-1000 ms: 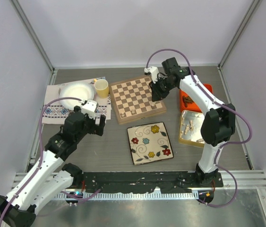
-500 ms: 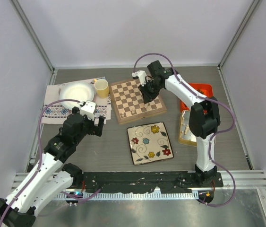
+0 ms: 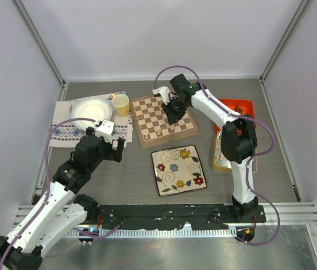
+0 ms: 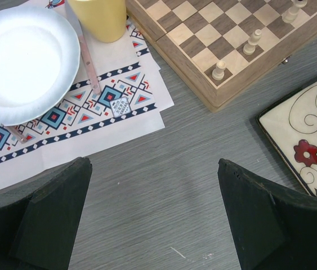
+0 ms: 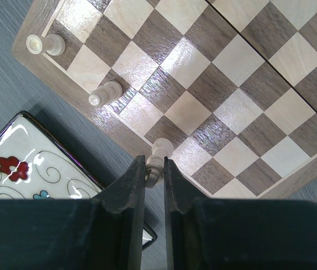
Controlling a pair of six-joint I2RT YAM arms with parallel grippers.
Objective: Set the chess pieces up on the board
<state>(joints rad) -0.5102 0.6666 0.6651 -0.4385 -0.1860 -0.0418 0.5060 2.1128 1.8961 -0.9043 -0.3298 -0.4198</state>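
Swinging leftward over the last second, the right arm has carried its tool from the board's right-hand side to above its middle, while the left arm has kept its place.

Pale blank walls close the room on three sides, with metal posts rising at the far corners. Below lies the grey wood-grain surface, with a black mounting rail along its near edge.

The board, light and dark checks in a tan border, sits toward the far edge about midway across, turned slightly askew. A square floral plate lies near the middle of the surface, close to the board's near edge but apart from it.

Toward the far left corner a patterned placemat carries a white plate. A yellow cup stands at the mat's right end, just beside the board. Along the right edge lies an orange tray. Nearer than that is a shallow metal tray, mostly hidden behind the right arm.

The left tool hangs over bare surface between the placemat and the floral plate, its fingers spread wide with nothing between them. The right tool's fingers are clamped on a pale chess piece over the board's near row. Whether its base touches the square I cannot tell.

Two pale pieces stand in that same row, one of them on the board's near left corner square.
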